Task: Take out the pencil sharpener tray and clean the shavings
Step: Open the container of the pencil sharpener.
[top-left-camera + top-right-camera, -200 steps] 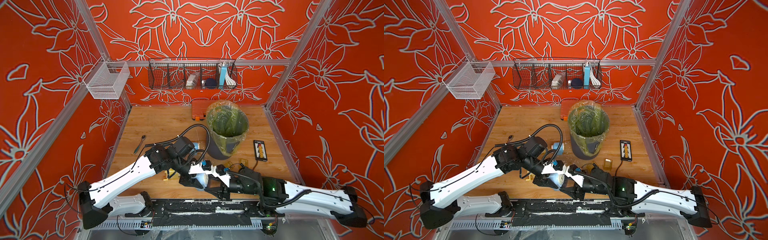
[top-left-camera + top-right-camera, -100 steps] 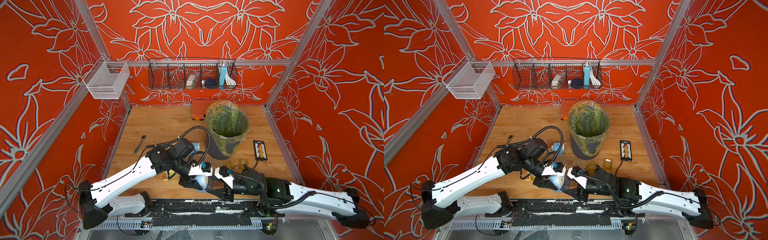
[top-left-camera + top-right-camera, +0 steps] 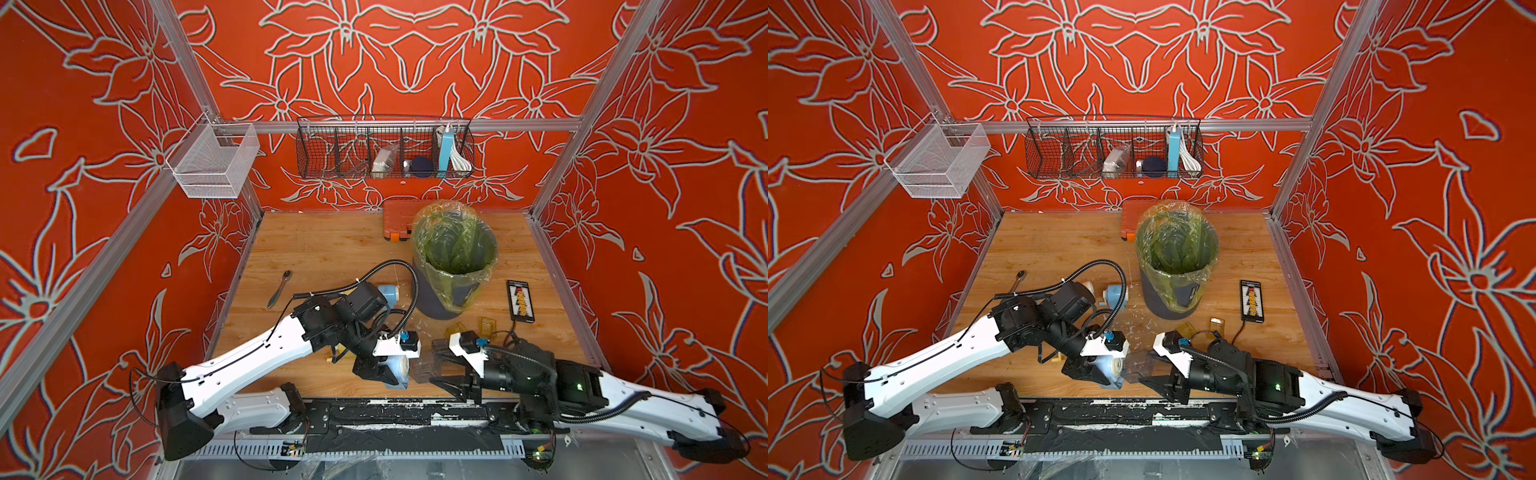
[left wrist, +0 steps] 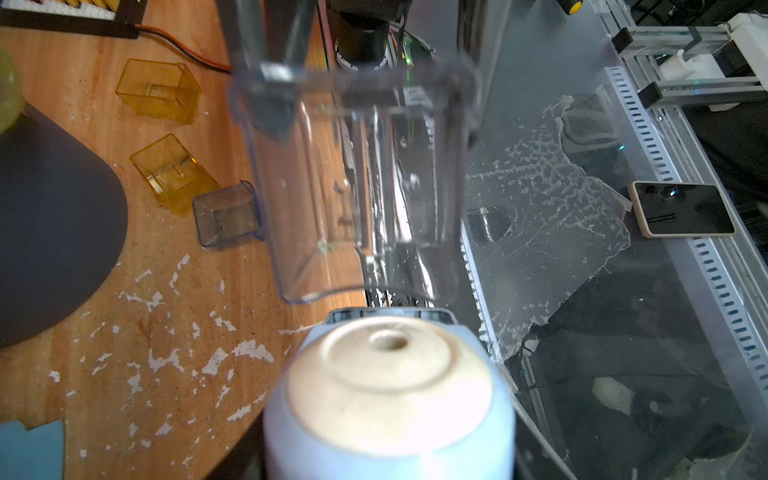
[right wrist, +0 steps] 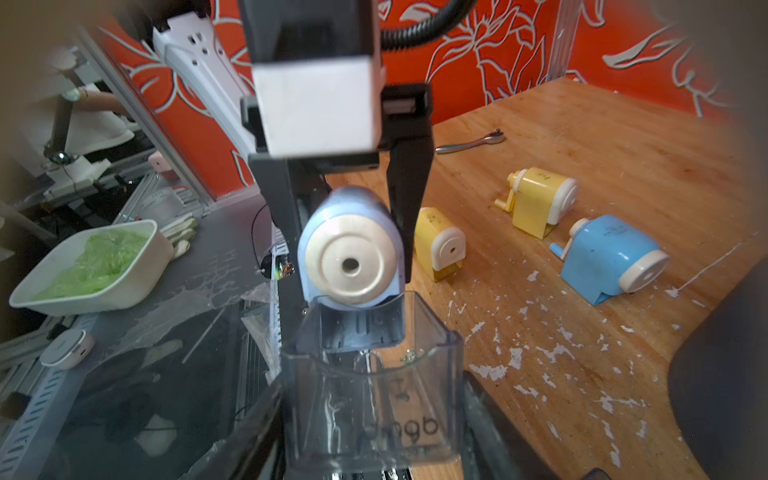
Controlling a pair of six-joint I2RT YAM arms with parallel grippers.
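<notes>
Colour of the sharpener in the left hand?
Light blue plastic sharpener, cream round face; best in right wrist view.

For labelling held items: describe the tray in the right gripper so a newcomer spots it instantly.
From the bag-lined trash bin, look to the table's near edge. The clear tray sits in the right gripper, facing the pale blue sharpener the left gripper holds. Unlike the amber trays and smoky tray lying nearby, it is colourless and off the table.

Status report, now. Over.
Left gripper shut on blue sharpener. Right gripper shut on clear tray, out of slot. Shavings litter table; loose trays lie near bin.
</notes>
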